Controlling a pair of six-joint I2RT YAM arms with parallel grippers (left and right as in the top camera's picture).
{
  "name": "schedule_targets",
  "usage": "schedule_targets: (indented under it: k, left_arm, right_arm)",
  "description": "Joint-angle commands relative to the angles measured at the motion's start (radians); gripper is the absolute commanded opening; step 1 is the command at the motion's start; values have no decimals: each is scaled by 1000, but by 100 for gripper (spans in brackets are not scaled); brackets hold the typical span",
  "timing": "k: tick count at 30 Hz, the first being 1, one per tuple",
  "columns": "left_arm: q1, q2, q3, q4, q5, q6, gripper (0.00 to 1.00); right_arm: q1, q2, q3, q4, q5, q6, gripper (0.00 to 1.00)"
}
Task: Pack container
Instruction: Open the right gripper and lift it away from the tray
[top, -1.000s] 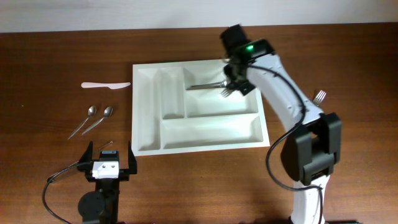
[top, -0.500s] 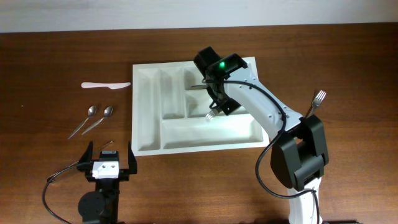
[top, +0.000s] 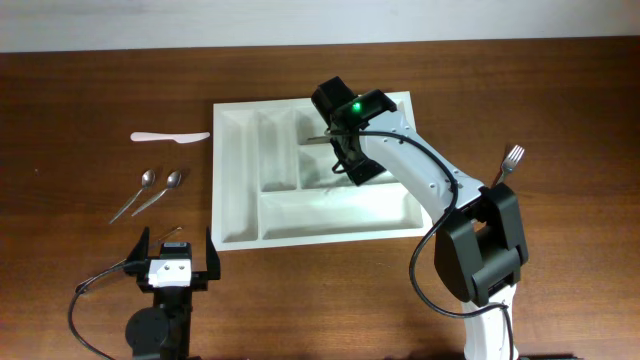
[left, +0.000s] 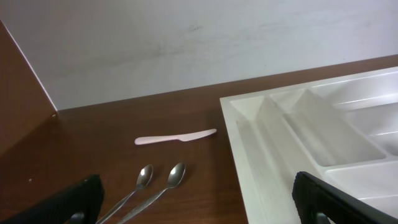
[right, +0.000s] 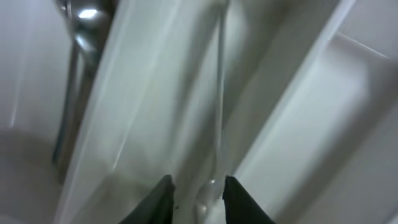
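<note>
container (top: 224, 170): white five-compartment tray, mid-worktop (top: 100, 80); right arm is low over its upper middle

right pincer (right: 199, 184): opening, letting go of a slender utensil (right: 219, 106); the wrist view is blurred, so we read this as a release but cannot name the piece

left pincer (top: 176, 250): spread, empty, parked near the front edge, well clear of the tray

risk 1: we judge the released piece lies within one compartment; it is unlikely to end up straddling two compartments

risk 2: fingers sit close to the tray walls; a sideways drag could shift the tray

risk 3: the fork (top: 512, 158) lies just beside the right arm; a swing back might knock it

count, tray: one

count, spoons: two (left: 143, 177) (left: 176, 174), side by side

count, plastic knife (left: 176, 137): one

count, loose fork: one

count, cutlery in tray: three lying pieces (right: 78, 43), none held
</note>
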Motion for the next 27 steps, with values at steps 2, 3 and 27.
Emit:
schedule_targets:
  k: [2, 3, 27]
  left_arm:
    - [6, -8, -5, -2, 8, -11, 99]
    - [6, -8, -5, -2, 8, -11, 99]
    - [6, -8, -5, -2, 8, -11, 99]
  right_arm:
    - [4, 14, -7, 24, 6, -31, 27]
    - [3, 14, -7, 38, 6, -65, 27]
    - [-401, -40, 43, -171, 111, -518, 56]
